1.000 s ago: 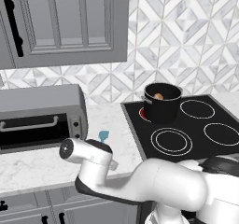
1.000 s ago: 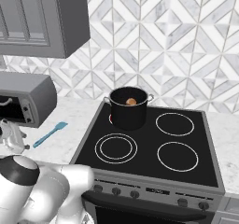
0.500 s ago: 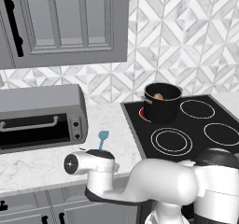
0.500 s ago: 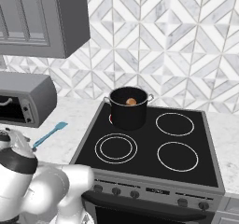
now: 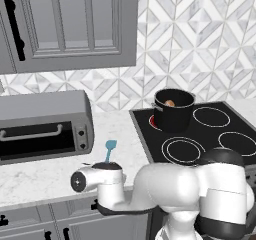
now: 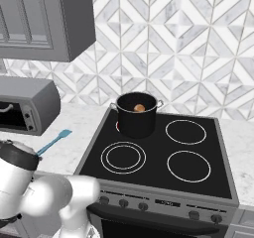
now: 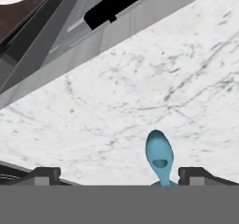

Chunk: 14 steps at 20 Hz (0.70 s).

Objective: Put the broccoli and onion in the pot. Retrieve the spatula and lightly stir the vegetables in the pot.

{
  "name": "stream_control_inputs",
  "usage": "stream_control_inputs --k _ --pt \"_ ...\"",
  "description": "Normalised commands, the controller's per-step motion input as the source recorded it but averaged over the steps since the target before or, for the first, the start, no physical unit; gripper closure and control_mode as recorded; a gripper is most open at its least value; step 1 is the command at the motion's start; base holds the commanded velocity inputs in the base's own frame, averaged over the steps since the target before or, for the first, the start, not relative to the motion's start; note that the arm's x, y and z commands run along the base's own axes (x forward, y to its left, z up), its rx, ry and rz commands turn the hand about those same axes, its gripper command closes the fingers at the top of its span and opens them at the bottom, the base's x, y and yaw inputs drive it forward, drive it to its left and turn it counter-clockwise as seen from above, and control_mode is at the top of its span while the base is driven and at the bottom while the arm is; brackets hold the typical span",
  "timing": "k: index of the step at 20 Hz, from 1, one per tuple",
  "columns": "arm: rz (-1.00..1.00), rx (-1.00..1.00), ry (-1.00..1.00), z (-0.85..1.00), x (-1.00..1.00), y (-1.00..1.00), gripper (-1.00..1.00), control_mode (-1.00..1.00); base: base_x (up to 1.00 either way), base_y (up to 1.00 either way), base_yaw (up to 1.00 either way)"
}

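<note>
The light-blue spatula [image 5: 110, 149] lies on the marble counter between the toaster oven and the stove, blade toward the wall; it is also on the counter at the left in the right base view [image 6: 54, 141]. In the hand view its rounded handle end [image 7: 159, 157] sits between the fingertips, nearer the right one. My gripper [image 7: 120, 177] hangs open just over that end, holding nothing. The black pot [image 5: 173, 110] [image 6: 138, 114] stands on the rear left burner with the orange-brown onion [image 5: 170, 103] [image 6: 139, 107] inside. The broccoli is hidden from view.
A grey toaster oven [image 5: 45, 126] stands on the counter left of the spatula. The black cooktop [image 6: 163, 157] lies to the right, its other burners bare. Grey wall cabinets [image 5: 65, 24] hang above. My white arm leans over the counter's front edge [image 5: 40, 199].
The hand has sunk lower and drawn toward the counter's front, so more of the spatula's blade end shows behind it. The jaws stayed open; pot and onion have not moved.
</note>
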Motion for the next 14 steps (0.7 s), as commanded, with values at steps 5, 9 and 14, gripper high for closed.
stream_control_inputs --k 5,9,14 --pt "0.05 -0.06 -0.02 -0.22 0.10 0.02 -1.00 -1.00 0.00 0.00 0.00" --pt "0.04 -0.06 -0.02 -0.22 0.20 0.00 -1.00 -1.00 0.00 0.00 0.00" --pt "0.06 -0.04 -0.03 -0.19 0.19 0.12 -1.00 -1.00 0.00 0.00 0.00"
